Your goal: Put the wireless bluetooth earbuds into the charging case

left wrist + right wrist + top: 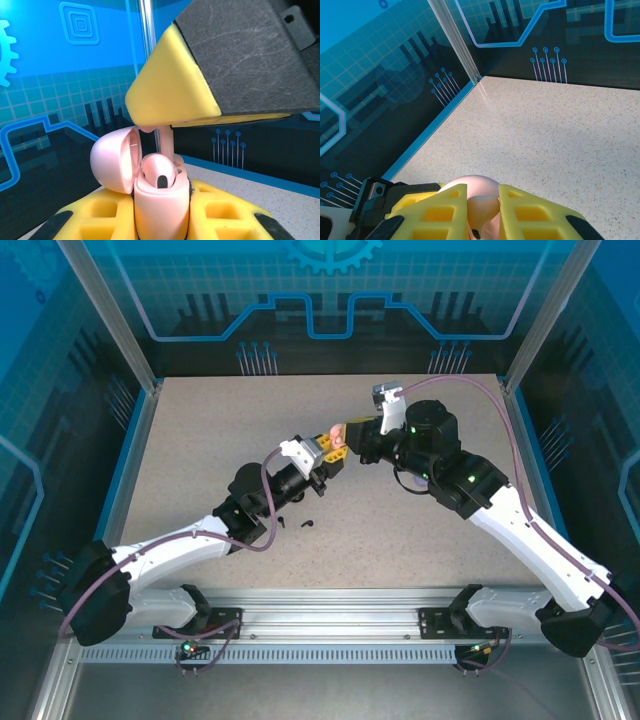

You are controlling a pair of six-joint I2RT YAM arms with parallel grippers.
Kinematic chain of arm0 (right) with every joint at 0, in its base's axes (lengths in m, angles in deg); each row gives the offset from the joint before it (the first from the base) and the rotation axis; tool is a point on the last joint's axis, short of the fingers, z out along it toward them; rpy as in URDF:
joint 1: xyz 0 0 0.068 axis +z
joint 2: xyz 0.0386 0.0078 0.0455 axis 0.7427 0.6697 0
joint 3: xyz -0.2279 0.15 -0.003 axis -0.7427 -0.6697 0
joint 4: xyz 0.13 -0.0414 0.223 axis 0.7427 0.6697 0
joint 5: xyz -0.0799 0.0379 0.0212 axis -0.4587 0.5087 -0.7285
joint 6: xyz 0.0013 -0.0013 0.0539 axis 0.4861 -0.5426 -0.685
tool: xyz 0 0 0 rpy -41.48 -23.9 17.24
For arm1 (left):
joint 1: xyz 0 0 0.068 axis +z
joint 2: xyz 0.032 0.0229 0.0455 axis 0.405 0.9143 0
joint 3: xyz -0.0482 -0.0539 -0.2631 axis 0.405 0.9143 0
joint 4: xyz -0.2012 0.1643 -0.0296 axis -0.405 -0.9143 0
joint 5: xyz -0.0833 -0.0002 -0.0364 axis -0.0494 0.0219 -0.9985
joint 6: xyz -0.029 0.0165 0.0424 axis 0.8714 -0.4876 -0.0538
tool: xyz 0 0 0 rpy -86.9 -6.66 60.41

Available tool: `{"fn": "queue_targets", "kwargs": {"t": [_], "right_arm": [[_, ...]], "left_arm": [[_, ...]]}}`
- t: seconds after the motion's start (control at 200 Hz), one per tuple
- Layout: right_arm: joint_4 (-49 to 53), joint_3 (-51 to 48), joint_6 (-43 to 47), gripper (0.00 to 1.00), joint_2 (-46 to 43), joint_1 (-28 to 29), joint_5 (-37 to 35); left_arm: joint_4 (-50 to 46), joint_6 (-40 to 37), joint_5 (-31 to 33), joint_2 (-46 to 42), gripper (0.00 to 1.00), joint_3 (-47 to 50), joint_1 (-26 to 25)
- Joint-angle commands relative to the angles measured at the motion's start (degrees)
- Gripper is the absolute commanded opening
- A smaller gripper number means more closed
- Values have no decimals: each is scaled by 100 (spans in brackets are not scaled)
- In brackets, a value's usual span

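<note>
Starting with the pale pink earbud [165, 142], I see its stem standing upright at the mouth of the pink charging case [160, 207]. Its top is tucked under a yellow fingertip of my right gripper [482, 200], whose jaws are slightly open. I can't tell how far down it has gone. A second pink earbud [159, 174] sits in the case just in front of it, dark tip facing the left wrist camera. The lid [112, 160] is swung open to the left in that view. My left gripper [328, 452] is clamped on the case body and holds it above the table [420, 540], nose to nose with the right gripper. Two black earbuds [283, 522] lie on the table beside the left arm.
</note>
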Motion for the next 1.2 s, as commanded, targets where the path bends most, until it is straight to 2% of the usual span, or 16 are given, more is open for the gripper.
{"fn": "queue_targets", "kwargs": {"t": [0.0,0.62,1.196], "right_arm": [[-177,-80,7,17,6,70,-7],[87,-519,-16,15,-22,165,-106],[295,-354,-22,15,-185,166,-178]], "left_arm": [[264,72,-88,-47,0,-189,19],[244,-19,-21,-56,0,-265,23],[237,-57,-51,-7,0,-285,22]]}}
